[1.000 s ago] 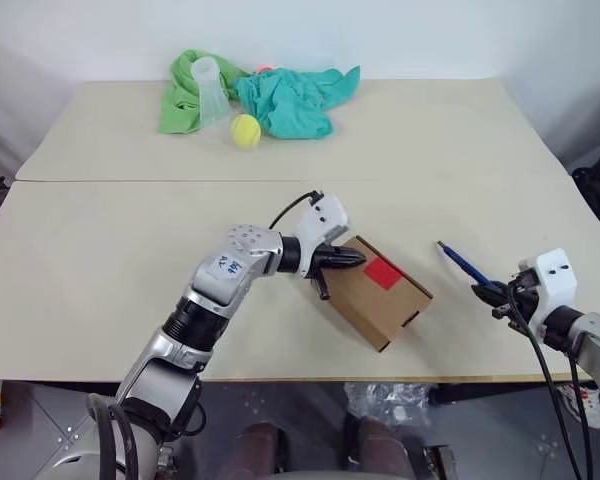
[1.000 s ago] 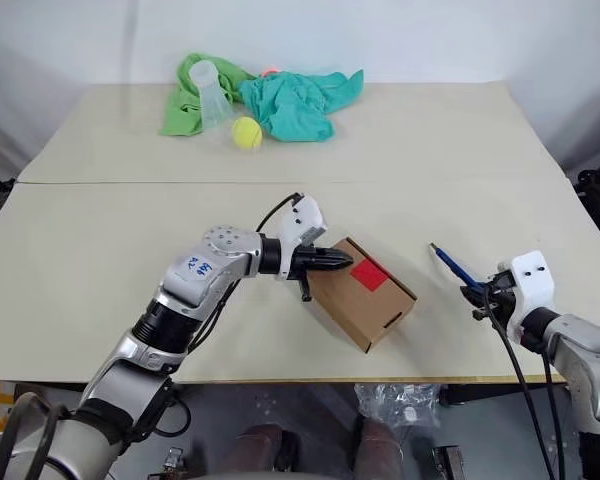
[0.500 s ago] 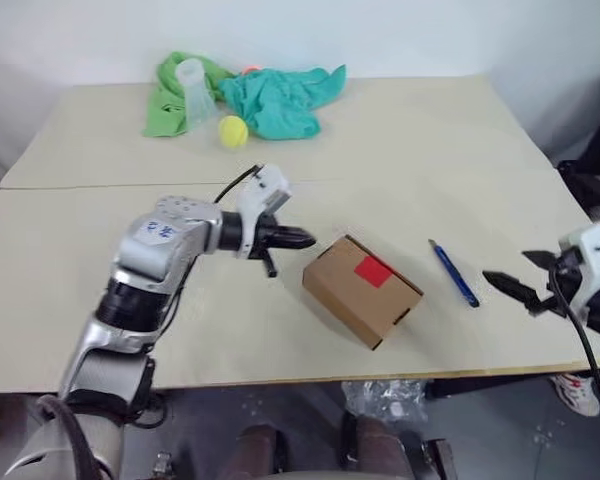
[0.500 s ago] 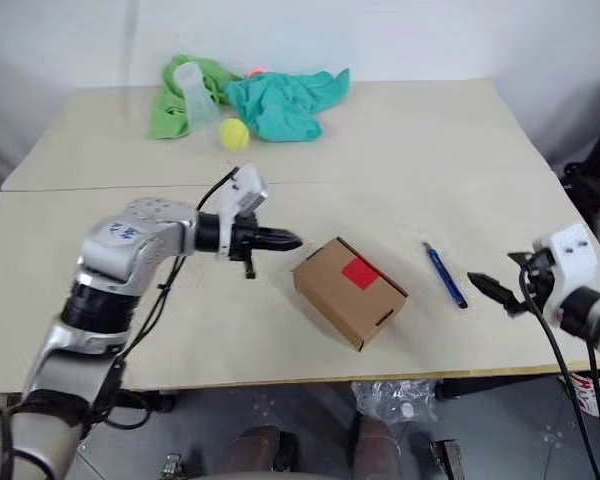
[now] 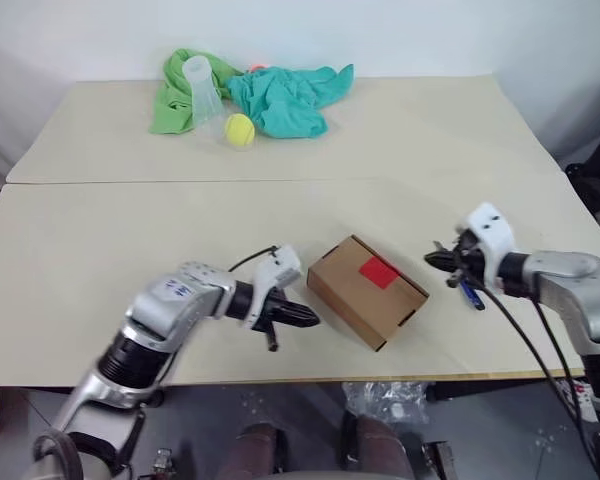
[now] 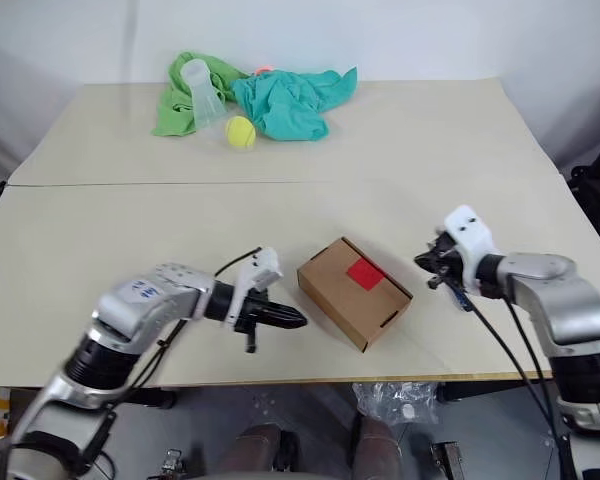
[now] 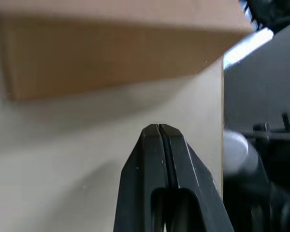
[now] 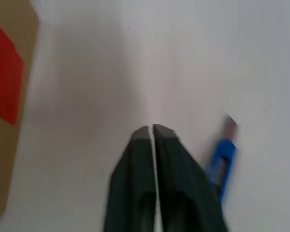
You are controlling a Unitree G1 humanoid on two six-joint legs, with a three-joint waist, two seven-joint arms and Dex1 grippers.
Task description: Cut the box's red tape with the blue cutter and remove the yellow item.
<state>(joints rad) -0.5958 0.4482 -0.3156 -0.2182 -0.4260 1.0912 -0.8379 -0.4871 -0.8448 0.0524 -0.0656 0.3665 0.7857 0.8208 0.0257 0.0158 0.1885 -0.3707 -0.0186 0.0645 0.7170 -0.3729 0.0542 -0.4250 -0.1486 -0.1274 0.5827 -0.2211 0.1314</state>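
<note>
While the box (image 5: pixel 366 291) sat closed near the front edge of the tabletop (image 5: pixel 100 250), its red tape (image 5: pixel 378 271) was on top and uncut. The left gripper (image 5: pixel 310 319) hovered just beside the box's left side, jaws pressed together and empty. The right gripper (image 5: pixel 432 260) was over by the blue cutter (image 8: pixel 221 164), jaws together too, holding nothing; the cutter was lying on the tabletop right next to them. Couldn't spot the yellow item.

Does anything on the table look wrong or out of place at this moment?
Yes. The right gripper is shut on nothing: the blue cutter lies beside its fingers on the table, not between them. The box sits askew, red tape uncut.
</note>
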